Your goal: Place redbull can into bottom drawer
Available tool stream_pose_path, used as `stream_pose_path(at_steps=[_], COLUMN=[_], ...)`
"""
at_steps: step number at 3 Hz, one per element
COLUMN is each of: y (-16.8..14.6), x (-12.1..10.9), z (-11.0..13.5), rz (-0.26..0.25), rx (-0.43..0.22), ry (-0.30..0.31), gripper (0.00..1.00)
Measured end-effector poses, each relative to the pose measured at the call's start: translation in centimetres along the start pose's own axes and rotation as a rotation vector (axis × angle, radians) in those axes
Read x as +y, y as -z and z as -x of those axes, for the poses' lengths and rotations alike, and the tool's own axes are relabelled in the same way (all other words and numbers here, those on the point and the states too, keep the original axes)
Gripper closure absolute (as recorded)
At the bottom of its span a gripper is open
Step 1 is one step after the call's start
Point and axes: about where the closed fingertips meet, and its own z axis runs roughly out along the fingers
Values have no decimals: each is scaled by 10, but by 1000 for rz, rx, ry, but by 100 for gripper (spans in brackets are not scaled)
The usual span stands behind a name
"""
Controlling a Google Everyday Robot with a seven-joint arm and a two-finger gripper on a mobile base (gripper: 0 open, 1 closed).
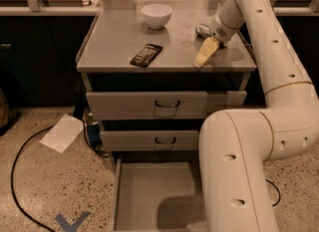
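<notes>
The redbull can (202, 29) shows as a small silver end lying on the right side of the grey cabinet top (119, 47), mostly hidden by my wrist. My gripper (207, 46) rests on the cabinet top right against the can, pointing toward the front edge. The bottom drawer (149, 196) is pulled out at floor level with a bare grey floor; my arm covers its right part.
A white bowl (156, 15) stands at the back of the cabinet top and a flat black snack bar lies near its middle. The two upper drawers (167, 104) are shut. A white paper (62, 132) and a black cable (17, 176) lie on the floor at left.
</notes>
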Motion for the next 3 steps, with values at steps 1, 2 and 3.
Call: stream_pose_path(at_steps=[1, 2, 3], y=[12, 18, 13], x=[24, 40, 37], z=[4, 22, 25], rz=[94, 147, 138], rx=[-54, -134, -142], ry=[43, 83, 82], gripper=[0, 0, 0])
